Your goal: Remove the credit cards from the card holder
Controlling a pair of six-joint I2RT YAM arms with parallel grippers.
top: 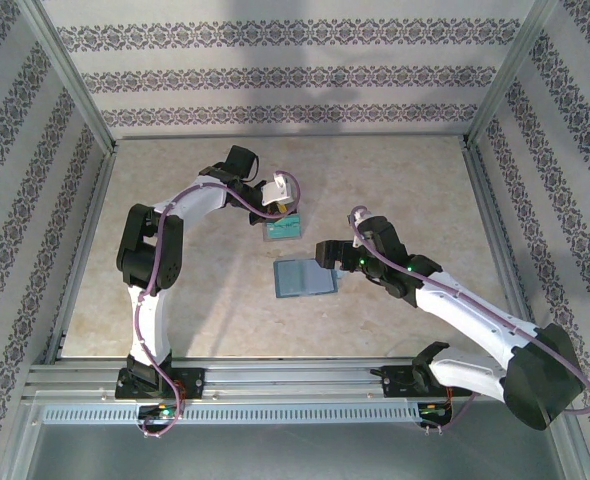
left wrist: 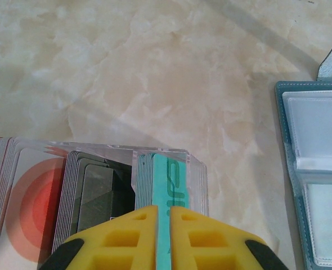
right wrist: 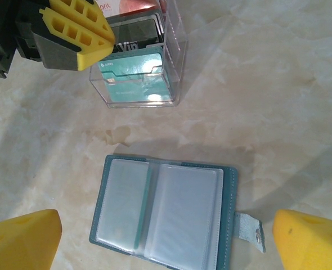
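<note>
1. My left pincer [left wrist: 163, 212] sits at the bottom centre of its wrist view. Its yellow fingers are slightly open just above a thin teal-green plastic credit card [left wrist: 167, 183]. The card stands on edge in the right-hand compartment of a clear plastic sorting box [left wrist: 195, 169]. If I knock the card, it may tip over the low wall onto the pale marbled table [left wrist: 155, 73].
2. I pinch no part of the card. A twist of my wrist could let it slip or skew before it seats among the other teal cards there.
3. Further left in the box stand a stack of dark cards [left wrist: 98, 191] and a stack of red-and-white cards [left wrist: 34, 202]. I judge the box to be light, so pressing down or pulling away crookedly could drag or topple it and spill them.
4. The slate-blue soft card holder [right wrist: 171, 216] lies open and flat at lower centre of the right wrist view, apart from the box and just below it in the frame. Its clear pockets look empty, but a card tucked behind a sleeve could be missed.
5. My right pincer [right wrist: 166, 239] is spread wide above the holder, gripping nothing. In the overhead view it sits near my left arm, so moving both at once risks a knock.
</note>
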